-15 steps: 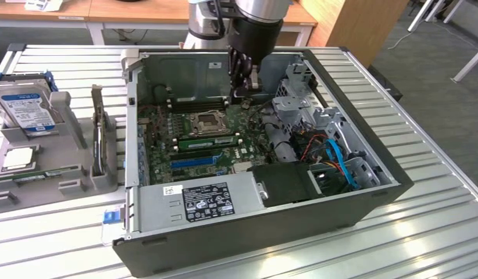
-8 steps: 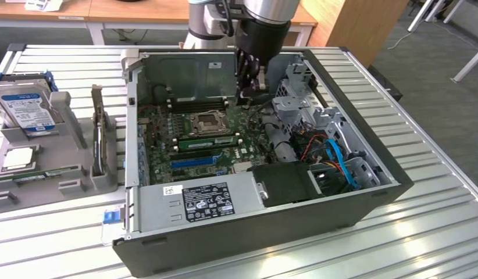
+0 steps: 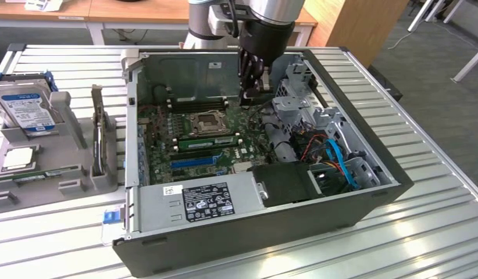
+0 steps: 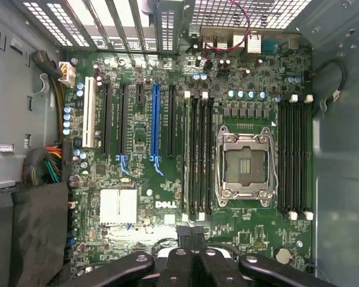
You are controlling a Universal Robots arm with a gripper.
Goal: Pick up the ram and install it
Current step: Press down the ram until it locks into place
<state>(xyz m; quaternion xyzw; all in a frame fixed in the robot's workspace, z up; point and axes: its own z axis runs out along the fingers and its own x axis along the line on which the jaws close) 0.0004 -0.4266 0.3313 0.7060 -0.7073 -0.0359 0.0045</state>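
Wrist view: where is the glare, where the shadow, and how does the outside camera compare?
Wrist view: light washes out the rear vent slots; the black cover is dark. Exterior view: the slatted metal table shows bright streaks; the motherboard is evenly lit.

Surface (image 3: pixel 425 232): pale ribbed metal slats, level, running across the whole top.

Two items rest directly on it.

Item one: an open computer case (image 3: pixel 247 238), dark grey, lying on its side with the open face up and set at an angle to the slats.

Item two: a grey moulded fixture (image 3: pixel 78 174), just beside the case on the exterior view's left. Contact between the two cannot be confirmed.
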